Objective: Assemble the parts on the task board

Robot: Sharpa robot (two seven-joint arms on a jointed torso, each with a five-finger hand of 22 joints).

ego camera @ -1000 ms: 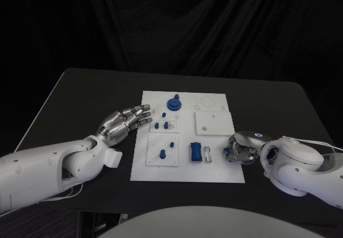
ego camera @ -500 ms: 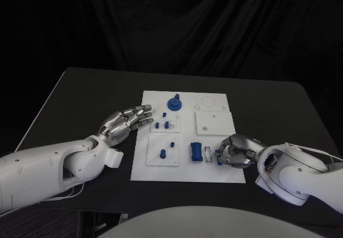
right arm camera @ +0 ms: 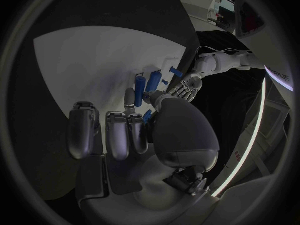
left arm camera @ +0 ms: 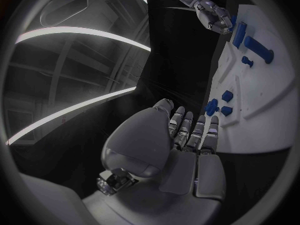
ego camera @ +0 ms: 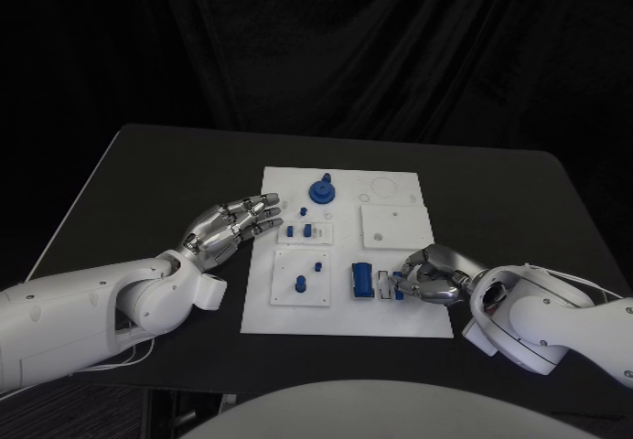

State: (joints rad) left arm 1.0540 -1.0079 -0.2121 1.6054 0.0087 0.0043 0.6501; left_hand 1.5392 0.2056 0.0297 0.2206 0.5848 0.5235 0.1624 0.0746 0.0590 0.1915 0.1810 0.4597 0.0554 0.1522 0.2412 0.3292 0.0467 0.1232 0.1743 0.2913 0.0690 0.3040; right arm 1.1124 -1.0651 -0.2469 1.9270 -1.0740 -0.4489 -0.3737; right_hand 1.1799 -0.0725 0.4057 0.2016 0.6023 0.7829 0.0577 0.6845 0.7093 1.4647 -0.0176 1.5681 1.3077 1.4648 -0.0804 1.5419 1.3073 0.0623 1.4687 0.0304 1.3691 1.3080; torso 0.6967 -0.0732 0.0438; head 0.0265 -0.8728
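Now right hand [ego camera: 424, 277] moved onto task board [ego camera: 346, 315], pinching blue part [ego camera: 394, 289] | left hand [ego camera: 235, 224] unchanged, spread

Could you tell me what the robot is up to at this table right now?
It is assembling small blue parts on the white task board in the middle of the black table. The right hand has come in over the board's near right side, its fingers at a small blue piece beside the tall blue block; whether it grips the piece cannot be told. The left hand hovers open at the board's left edge, holding nothing.
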